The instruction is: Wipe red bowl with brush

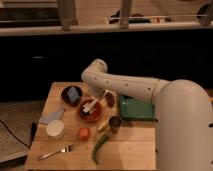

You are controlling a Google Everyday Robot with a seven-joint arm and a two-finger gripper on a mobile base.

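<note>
The red bowl (88, 111) sits on the wooden table (125, 145), left of centre. The brush (92, 105), with a pale handle, lies tilted inside the bowl, its lower end toward the bowl's left side. My gripper (101, 98) hangs at the end of the white arm, just above the bowl's right rim, at the brush's upper end. The dark purple-black bowl (71, 94) stands just behind and to the left of the red bowl, with a grey thing inside.
A green tray (136, 107) lies right of the bowls. A small metal cup (114, 124), an orange-red ball (84, 133), a white cup (55, 129), a grey cloth (52, 116), a fork (53, 152) and a green pepper (99, 146) lie in front.
</note>
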